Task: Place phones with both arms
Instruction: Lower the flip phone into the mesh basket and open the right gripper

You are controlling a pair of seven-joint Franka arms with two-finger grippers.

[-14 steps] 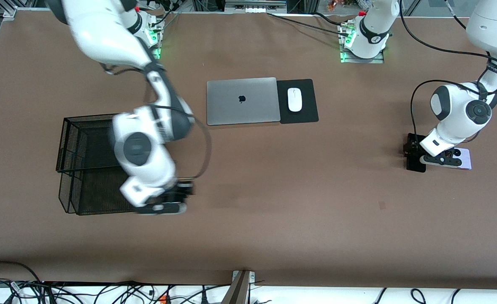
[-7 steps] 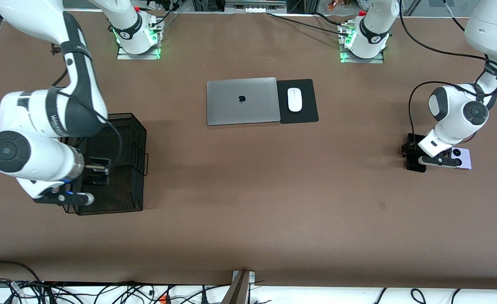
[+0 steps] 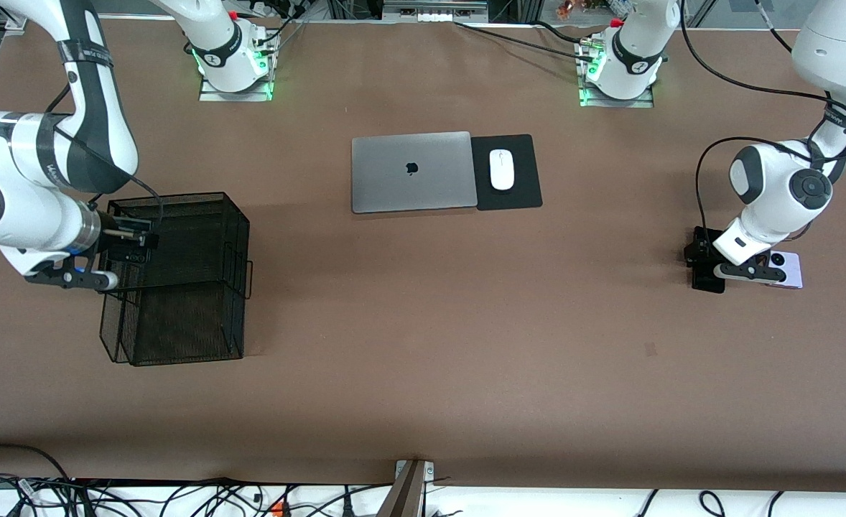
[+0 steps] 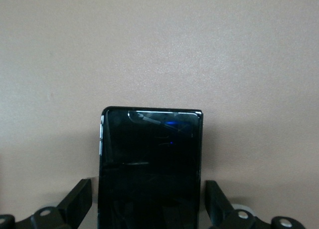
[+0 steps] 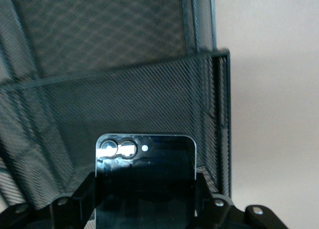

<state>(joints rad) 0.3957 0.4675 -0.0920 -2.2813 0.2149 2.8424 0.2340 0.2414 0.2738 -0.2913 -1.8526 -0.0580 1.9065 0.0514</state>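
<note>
My right gripper (image 3: 136, 245) is shut on the square black folded phone (image 5: 144, 179), whose two camera lenses show in the right wrist view, and holds it over the black mesh basket (image 3: 240, 237). My left gripper (image 3: 701, 256) is low over the longer black slab phone (image 3: 709, 281) on the table at the left arm's end. In the left wrist view its fingers (image 4: 77, 199) stand open on either side of the slab (image 4: 149, 159) with a gap at each side. The lavender phone (image 3: 789, 271) with two black circles lies beside the slab, partly hidden by the left wrist.
A closed silver laptop (image 3: 412, 171) and a white mouse (image 3: 501, 169) on a black pad (image 3: 520, 194) lie mid-table toward the bases. The basket's mesh wall (image 5: 149, 99) fills much of the right wrist view.
My right arm has swung from the basket's nearer corner across to its edge toward the right arm's end, carrying the square black phone. My left gripper has barely moved.
</note>
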